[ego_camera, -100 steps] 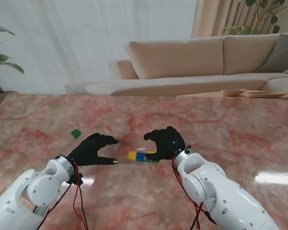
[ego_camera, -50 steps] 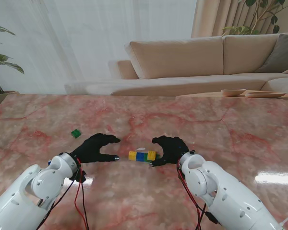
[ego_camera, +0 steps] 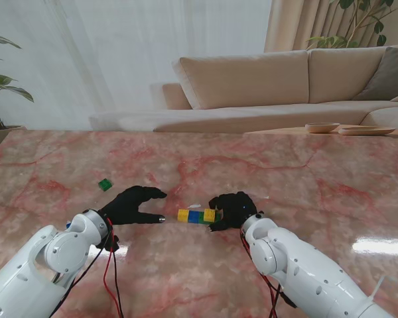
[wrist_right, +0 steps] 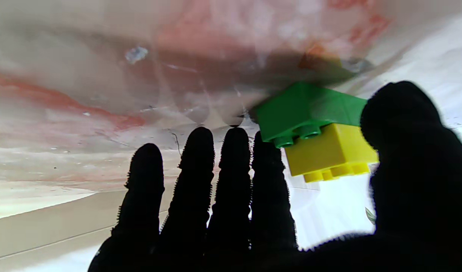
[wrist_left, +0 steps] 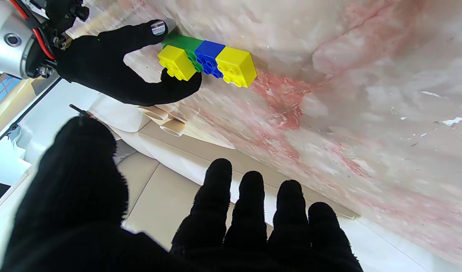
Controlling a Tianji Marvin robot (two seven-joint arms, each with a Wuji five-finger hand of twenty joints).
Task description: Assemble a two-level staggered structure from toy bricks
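Observation:
The brick structure (ego_camera: 198,216) lies mid-table: a yellow, a blue and a green brick in a row, with another yellow brick on the green one (wrist_left: 182,40). My right hand (ego_camera: 233,209) is closing at its right end, index finger on the far side and thumb (wrist_left: 178,85) touching the near side of the end yellow brick (wrist_right: 331,153). My left hand (ego_camera: 134,205) is open just left of the structure, its thumb tip a short gap from the left yellow brick (wrist_left: 236,66). A loose green brick (ego_camera: 105,185) lies farther left.
The pink marble table (ego_camera: 305,179) stretches all around the bricks. A beige sofa (ego_camera: 252,79) stands beyond its far edge, and two shallow bowls (ego_camera: 322,127) rest on a low surface at the back right.
My right hand has come down at the right end of the bricks. The left hand shifted slightly toward the bricks. The structure stayed put.

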